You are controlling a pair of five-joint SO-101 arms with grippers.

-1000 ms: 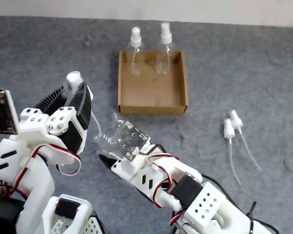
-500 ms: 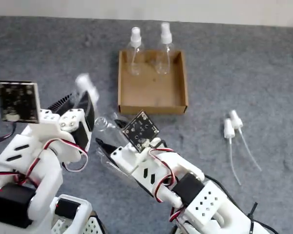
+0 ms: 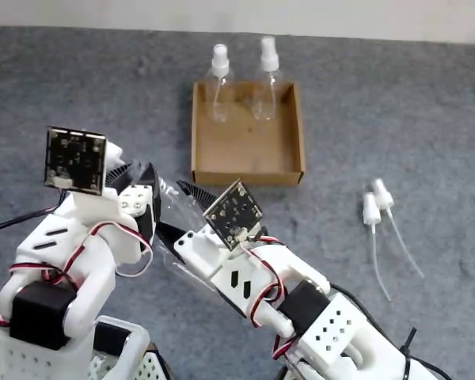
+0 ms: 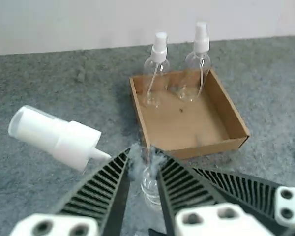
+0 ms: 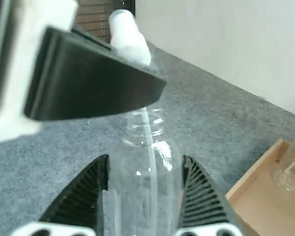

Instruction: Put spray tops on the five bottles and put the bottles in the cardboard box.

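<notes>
My right gripper is shut on a clear bottle and holds it off the table with its neck toward my left gripper. The left gripper is shut on a white spray top, which is tilted just above the bottle's neck. The top's thin tube runs down inside the bottle. In the high view the two grippers meet left of the cardboard box, with the bottle between them. Two capped bottles stand at the box's far wall.
Two loose spray tops lie on the grey mat to the right of the box, their tubes pointing toward the near edge. The near half of the box floor is bare.
The left arm swung in toward the right gripper, bringing the spray top down over the bottle's neck. The right gripper raised the bottle toward it.
</notes>
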